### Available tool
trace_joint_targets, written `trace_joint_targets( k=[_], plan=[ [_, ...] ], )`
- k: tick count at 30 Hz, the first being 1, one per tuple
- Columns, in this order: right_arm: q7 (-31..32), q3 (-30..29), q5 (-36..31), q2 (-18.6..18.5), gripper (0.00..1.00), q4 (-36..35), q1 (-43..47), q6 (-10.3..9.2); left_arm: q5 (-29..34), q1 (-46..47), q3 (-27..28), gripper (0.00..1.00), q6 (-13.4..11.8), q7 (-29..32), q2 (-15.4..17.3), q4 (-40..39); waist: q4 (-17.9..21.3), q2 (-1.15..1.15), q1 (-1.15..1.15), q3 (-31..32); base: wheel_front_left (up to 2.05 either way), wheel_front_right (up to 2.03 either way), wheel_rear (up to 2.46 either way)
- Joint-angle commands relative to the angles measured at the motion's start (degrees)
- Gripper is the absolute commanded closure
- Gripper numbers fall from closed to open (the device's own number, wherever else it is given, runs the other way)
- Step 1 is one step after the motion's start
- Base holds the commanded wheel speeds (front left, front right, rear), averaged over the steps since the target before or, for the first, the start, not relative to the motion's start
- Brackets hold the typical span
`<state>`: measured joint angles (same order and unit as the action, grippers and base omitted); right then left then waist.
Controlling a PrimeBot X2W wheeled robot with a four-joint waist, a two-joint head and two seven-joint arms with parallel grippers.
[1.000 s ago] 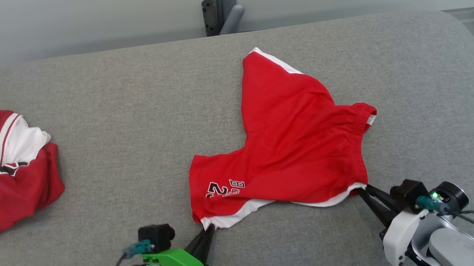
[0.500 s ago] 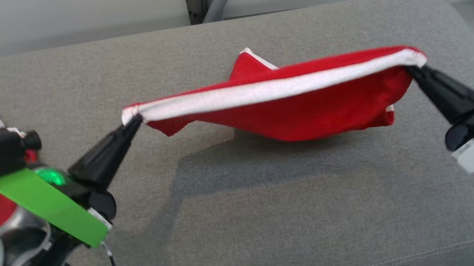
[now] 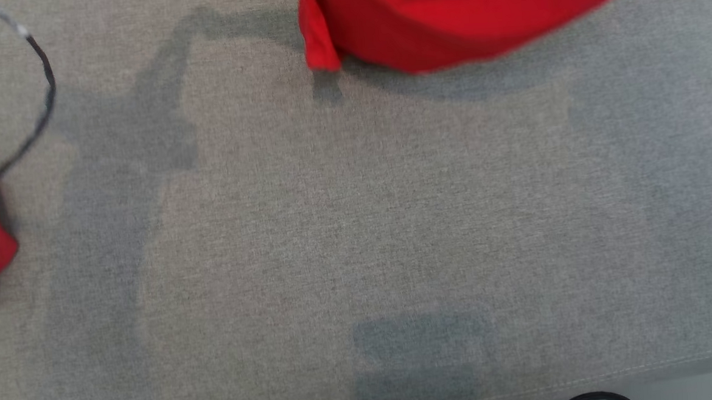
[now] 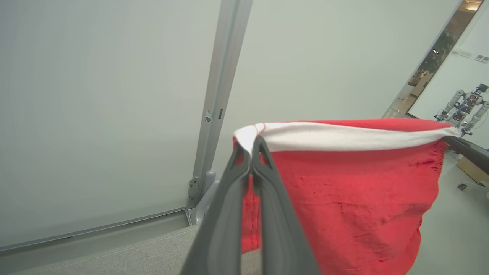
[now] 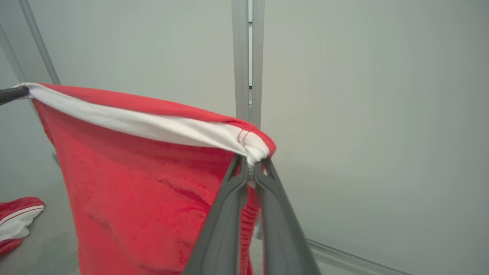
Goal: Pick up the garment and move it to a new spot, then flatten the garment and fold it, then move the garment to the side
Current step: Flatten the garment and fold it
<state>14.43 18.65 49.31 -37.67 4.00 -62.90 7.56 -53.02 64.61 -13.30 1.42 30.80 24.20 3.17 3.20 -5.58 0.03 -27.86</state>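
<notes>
Step in hand: pick-up and carry. Garment (image 4: 344,198) hangs above the grey surface (image 3: 357,224), at 12 o'clock in the head view. Left gripper (image 4: 251,144) and right gripper (image 5: 250,163) are each clamped on a white-hem corner. Next move, as judged: lower it onto a fresh spot, hem taut

Grey woven upholstery (image 3: 357,224) spans head view; stitched seam (image 3: 645,364) near lower right edge. Soft blurred shadows (image 3: 163,131) across fabric, light diffuse. Behind: pale matte wall panels (image 4: 95,95), plain, evenly lit. Grey metal uprights (image 4: 219,88) between panels, small bracket (image 4: 194,189) at foot. Low rail (image 4: 95,229) along wall base. Far right in left wrist view: pale floor (image 4: 454,229), opening with warm ceiling light (image 4: 471,5), 1 distant humanoid machine (image 4: 464,105) standing well apart.
</notes>
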Motion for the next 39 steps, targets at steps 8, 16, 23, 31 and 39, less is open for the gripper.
trace_joint_targets(
  k=[8,16,23,31,39],
  plan=[
    [-16.52,2.42,-21.01,16.17,1.0,21.0,-23.04,-0.13,14.67,19.54,-1.6,1.0,4.04,-30.39,-6.01,23.08,-2.82,-0.01,-0.03,-11.76,0.0,0.0,0.0],
    [-27.62,9.23,-23.11,19.18,1.0,30.64,-18.83,-0.11,12.24,15.07,-7.85,1.0,6.14,-44.04,-7.3,31.41,-2.74,-0.01,-0.03,-12.11,0.0,0.0,0.0],
    [-29.47,18.78,-17.1,11.53,1.0,26.47,-1.41,-0.12,5.0,-6.51,-17.01,1.0,6.16,-46.02,1.17,20.93,-2.01,-0.01,-0.03,-8.87,0.0,0.0,0.0],
    [-29.57,23.62,-16.79,-0.58,1.0,12.54,20.66,-0.15,2.47,-35.98,-15.5,1.0,3.31,-46.01,7.37,6.55,-2.71,-0.01,-0.03,-0.52,0.0,0.0,0.0],
    [-29.45,21.51,-21.19,-8.76,1.0,4.18,41.31,-0.19,2.27,-65.31,-15.32,1.0,-9.29,-46.02,4.78,-6.96,-3.24,-0.01,-0.03,7.47,0.0,0.0,0.0]
  ],
)
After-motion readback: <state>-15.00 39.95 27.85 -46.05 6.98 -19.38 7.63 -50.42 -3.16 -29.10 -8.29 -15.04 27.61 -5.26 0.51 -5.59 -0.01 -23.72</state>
